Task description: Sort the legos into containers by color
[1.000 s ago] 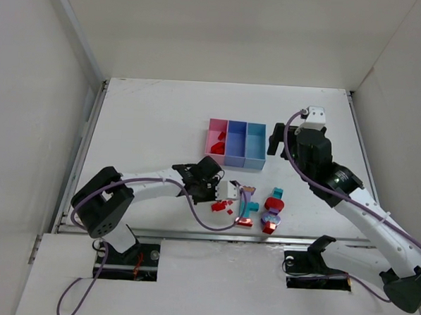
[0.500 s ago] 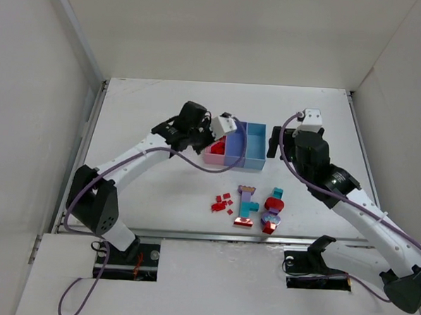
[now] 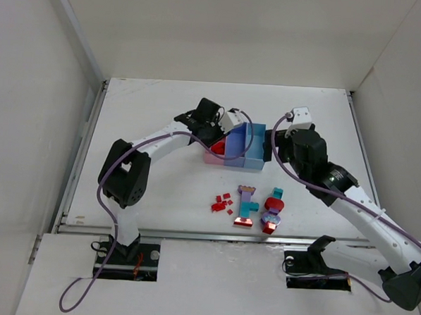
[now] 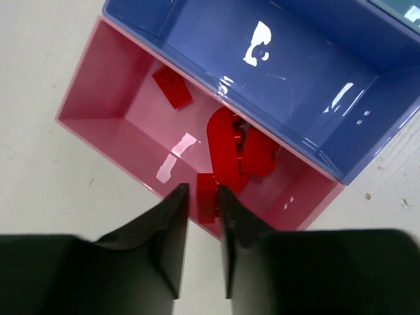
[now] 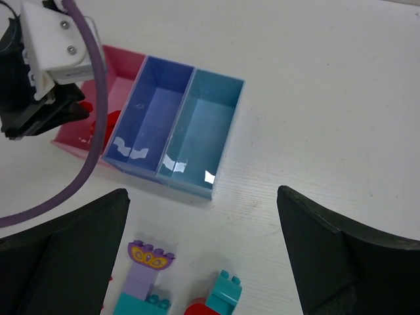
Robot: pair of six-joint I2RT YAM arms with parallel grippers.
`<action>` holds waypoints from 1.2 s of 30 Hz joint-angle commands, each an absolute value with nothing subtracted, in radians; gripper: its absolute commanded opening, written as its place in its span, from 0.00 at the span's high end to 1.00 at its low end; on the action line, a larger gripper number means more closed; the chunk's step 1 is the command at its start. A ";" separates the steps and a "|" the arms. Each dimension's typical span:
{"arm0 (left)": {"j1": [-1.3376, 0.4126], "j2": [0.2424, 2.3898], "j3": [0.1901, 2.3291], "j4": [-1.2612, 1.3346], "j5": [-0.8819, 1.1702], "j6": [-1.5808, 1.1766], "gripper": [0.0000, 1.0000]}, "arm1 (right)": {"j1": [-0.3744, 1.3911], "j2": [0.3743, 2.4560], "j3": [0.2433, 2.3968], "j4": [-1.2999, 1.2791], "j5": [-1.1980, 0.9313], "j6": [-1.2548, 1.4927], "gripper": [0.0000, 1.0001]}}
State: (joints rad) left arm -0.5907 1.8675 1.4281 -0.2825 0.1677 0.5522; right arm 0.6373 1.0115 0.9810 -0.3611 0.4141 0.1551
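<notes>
My left gripper [image 3: 213, 134] hangs over the left edge of the pink bin [image 4: 98, 85], fingers close together with a red brick [image 4: 209, 195] between them [image 4: 200, 190]. Three other red bricks [image 4: 226, 141] lie in that bin. The purple-blue bin [image 3: 236, 146] and the light blue bin [image 3: 255, 147] look empty. My right gripper [image 3: 273, 145] is wide open and empty [image 5: 202, 191], above the table just right of the bins. Loose legos lie near the front: red chips [image 3: 221, 202], a purple, teal and red clump [image 3: 246, 205], a teal brick [image 3: 278, 193], a red rounded piece [image 3: 274, 203], and a purple and red clump [image 3: 270, 222].
In the right wrist view the light blue bin [image 5: 203, 141] and purple-blue bin [image 5: 154, 118] lie ahead, with my left gripper [image 5: 39, 111] over the pink one. A purple arch piece [image 5: 152, 254] and a teal brick [image 5: 223, 289] sit below. White walls enclose the table.
My left arm has swung from the red chips at the front up to the pink bin, carrying a red brick. My right gripper has edged slightly left.
</notes>
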 commanded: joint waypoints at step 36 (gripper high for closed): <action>-0.229 1.365 1.046 -0.330 0.218 0.387 0.33 | 0.940 1.508 1.124 -0.503 -0.235 -0.319 0.52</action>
